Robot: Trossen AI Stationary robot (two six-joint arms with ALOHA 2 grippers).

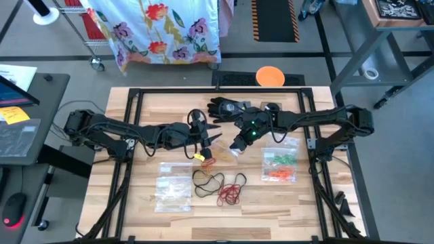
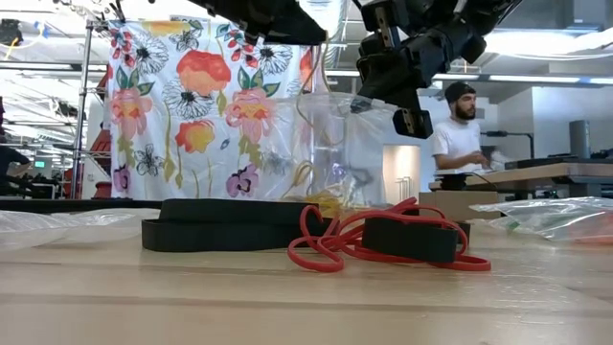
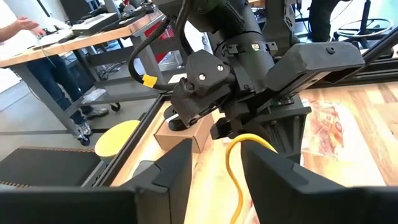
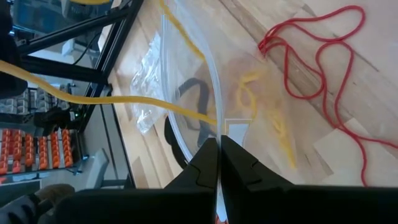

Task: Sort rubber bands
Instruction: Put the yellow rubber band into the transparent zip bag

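Left gripper (image 1: 205, 140): above the middle of the counter (image 1: 135, 203), fingers (image 3: 171, 171) parted, a yellow rubber band (image 3: 235, 163) running loose between them, not pinched
Right gripper (image 1: 239, 144): just beside the left one, over the counter's middle; fingers (image 4: 205, 171) pressed together on the rim of a clear bag (image 4: 199, 81)
Clear bag: held up open off the counter, yellow bands (image 4: 273, 118) seen inside it
Black bands (image 1: 207, 180): loose on the counter, toward the near edge, centre
Red bands (image 1: 232, 191): touching the black ones, same area
Right-side bag (image 1: 280, 165): flat near the right edge, green and orange bands inside
Left-side bags (image 1: 173, 184): two, flat, left of centre, contents not discernible
Black glove (image 1: 227, 107): by the far edge
Background: a person stands at a bench beyond the counter
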